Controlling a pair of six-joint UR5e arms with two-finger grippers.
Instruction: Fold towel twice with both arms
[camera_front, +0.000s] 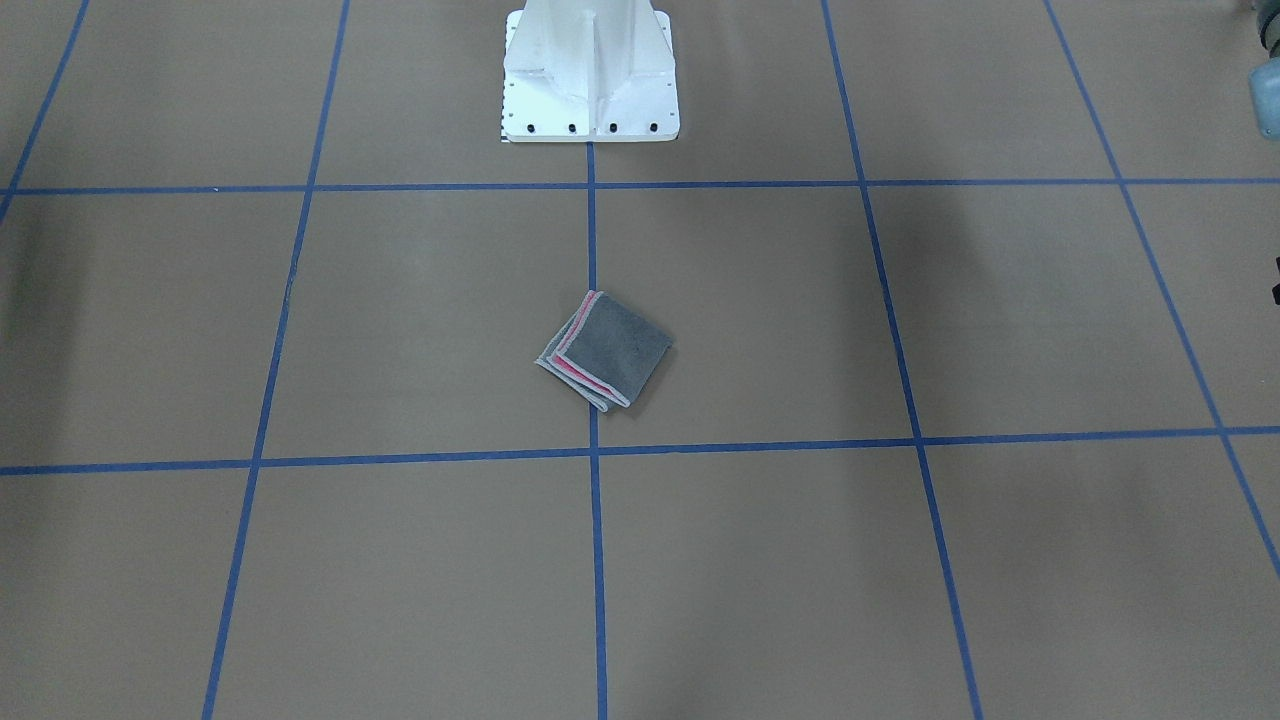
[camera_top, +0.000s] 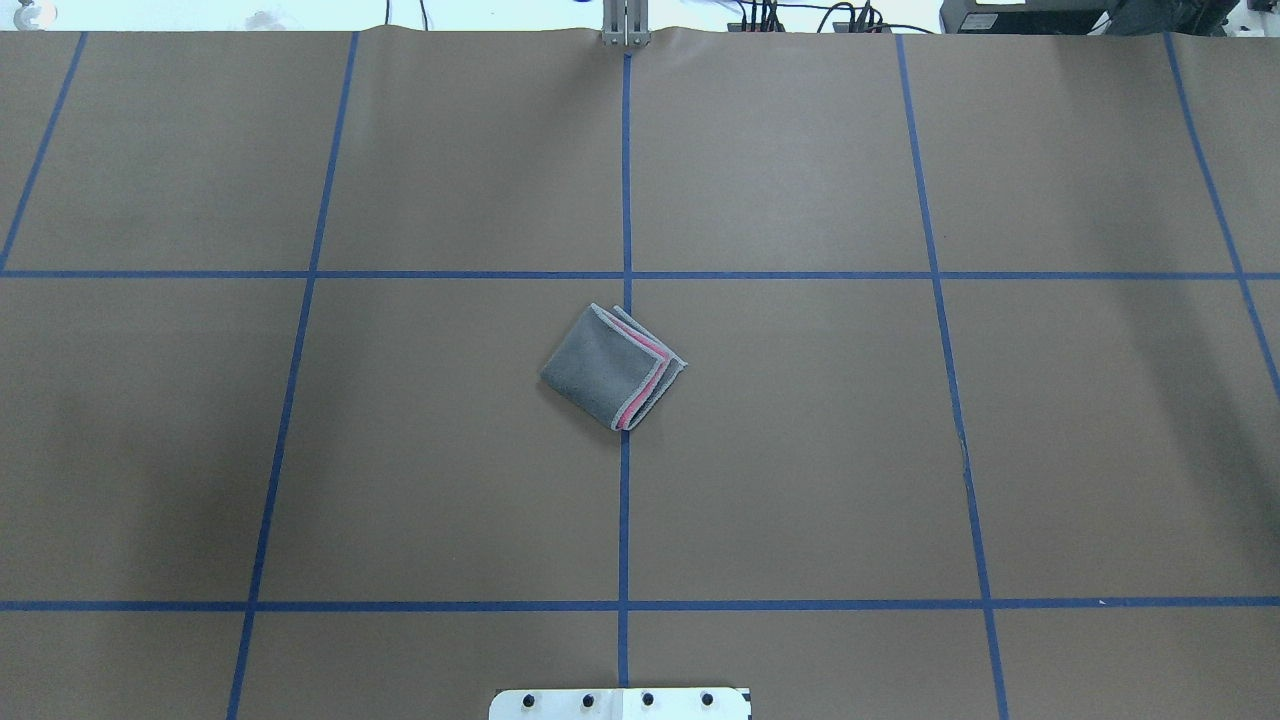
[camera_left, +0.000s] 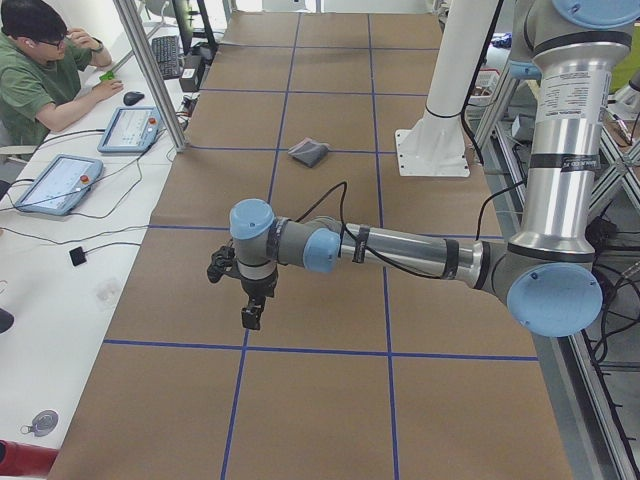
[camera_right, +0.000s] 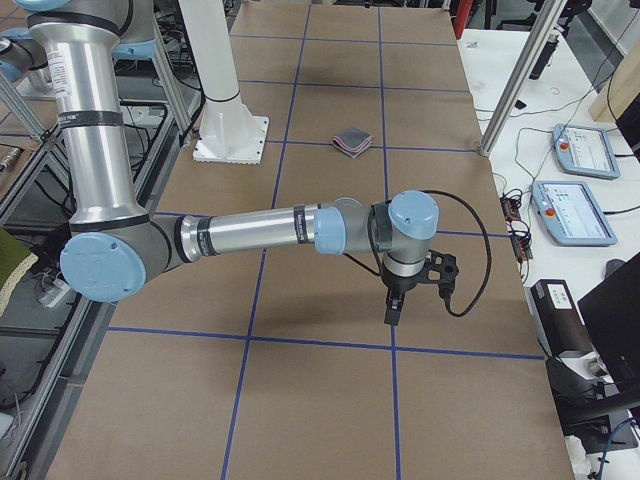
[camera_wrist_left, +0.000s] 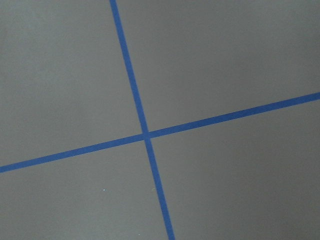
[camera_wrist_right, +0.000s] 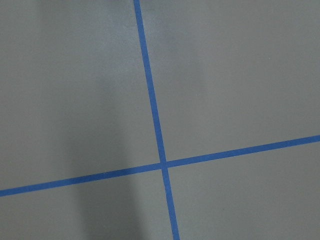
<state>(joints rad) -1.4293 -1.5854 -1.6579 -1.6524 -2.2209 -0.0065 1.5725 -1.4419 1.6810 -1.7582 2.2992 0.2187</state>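
Note:
The towel (camera_front: 605, 350) (camera_top: 610, 365) lies on the brown table near its middle, folded into a small square. Its dark grey face is up, with pink and pale grey edges stacked along one side. In the side views the towel (camera_left: 309, 152) (camera_right: 353, 140) is far from both arms. My left arm reaches out low over the table, its gripper (camera_left: 252, 318) pointing down. My right gripper (camera_right: 392, 313) hangs the same way at the opposite end. Both are open. Both wrist views show only bare table with blue tape lines.
The white pedestal base (camera_front: 590, 100) (camera_top: 620, 703) stands at the robot's side of the table. A person (camera_left: 40, 70) sits at a side desk with tablets (camera_left: 130, 128). More tablets (camera_right: 585, 150) lie on the other side desk. An aluminium post (camera_left: 150, 70) rises at the table edge.

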